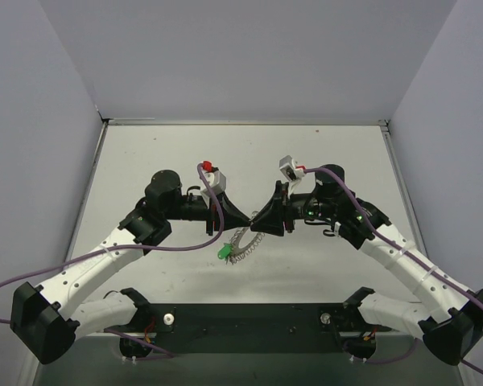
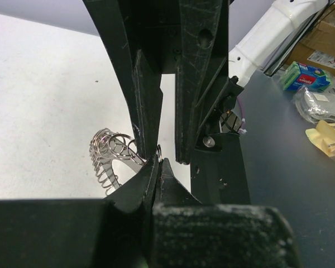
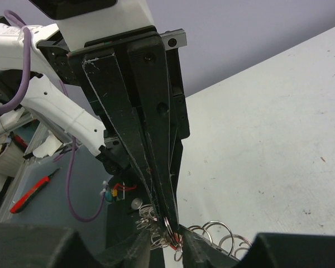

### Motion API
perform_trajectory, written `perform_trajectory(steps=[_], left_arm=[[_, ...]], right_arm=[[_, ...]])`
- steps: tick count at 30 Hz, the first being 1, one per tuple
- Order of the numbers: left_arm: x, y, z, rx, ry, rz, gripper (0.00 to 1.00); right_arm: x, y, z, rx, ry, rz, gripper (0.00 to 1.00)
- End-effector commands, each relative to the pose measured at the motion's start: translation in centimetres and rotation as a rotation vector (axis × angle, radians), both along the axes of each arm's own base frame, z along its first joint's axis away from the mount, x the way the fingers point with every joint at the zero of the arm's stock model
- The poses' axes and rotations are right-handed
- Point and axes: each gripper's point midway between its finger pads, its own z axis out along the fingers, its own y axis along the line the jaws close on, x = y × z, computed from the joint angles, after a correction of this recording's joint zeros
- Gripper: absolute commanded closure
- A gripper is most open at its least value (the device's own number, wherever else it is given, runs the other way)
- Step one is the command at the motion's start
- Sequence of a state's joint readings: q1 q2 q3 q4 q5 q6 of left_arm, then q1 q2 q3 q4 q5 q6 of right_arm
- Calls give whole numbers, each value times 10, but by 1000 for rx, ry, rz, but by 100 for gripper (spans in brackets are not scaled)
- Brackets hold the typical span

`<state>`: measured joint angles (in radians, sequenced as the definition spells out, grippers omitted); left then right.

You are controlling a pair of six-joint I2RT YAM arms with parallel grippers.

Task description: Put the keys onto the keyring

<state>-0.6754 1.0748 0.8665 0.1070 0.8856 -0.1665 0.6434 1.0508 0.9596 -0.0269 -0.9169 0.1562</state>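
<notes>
Top external: left gripper (image 1: 246,218) and right gripper (image 1: 260,220) meet tip to tip. Left pinches keyring (image 1: 240,241); green key (image 1: 224,252) at its end. Right jaws narrow, grip cannot be told.

White arm links (image 1: 88,277), black joints (image 1: 163,189), purple cables (image 1: 185,248), scratched black tool fingers (image 2: 198,67).

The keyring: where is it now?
Top view: the keyring is mid-frame, just below where the left tool and right tool meet, green key at its left end.
</notes>
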Motion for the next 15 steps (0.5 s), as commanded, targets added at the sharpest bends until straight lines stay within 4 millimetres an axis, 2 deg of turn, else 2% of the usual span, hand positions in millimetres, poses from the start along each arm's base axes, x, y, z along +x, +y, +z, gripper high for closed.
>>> perform_trajectory(steps=[1, 5, 6, 8, 15], left_arm=[[-5, -4, 34, -93, -83, -45, 100], [-7, -3, 34, -96, -83, -49, 100], [-7, -4, 34, -98, -86, -51, 100], [-8, -3, 34, -99, -80, -54, 100], [-9, 0, 38, -111, -92, -33, 100]], right_arm=[[-2, 5, 11, 32, -32, 28, 74], [1, 6, 13, 43, -37, 5, 83], [2, 6, 13, 46, -34, 1, 91], [3, 7, 15, 54, -34, -6, 100], [8, 9, 18, 54, -18, -23, 100]])
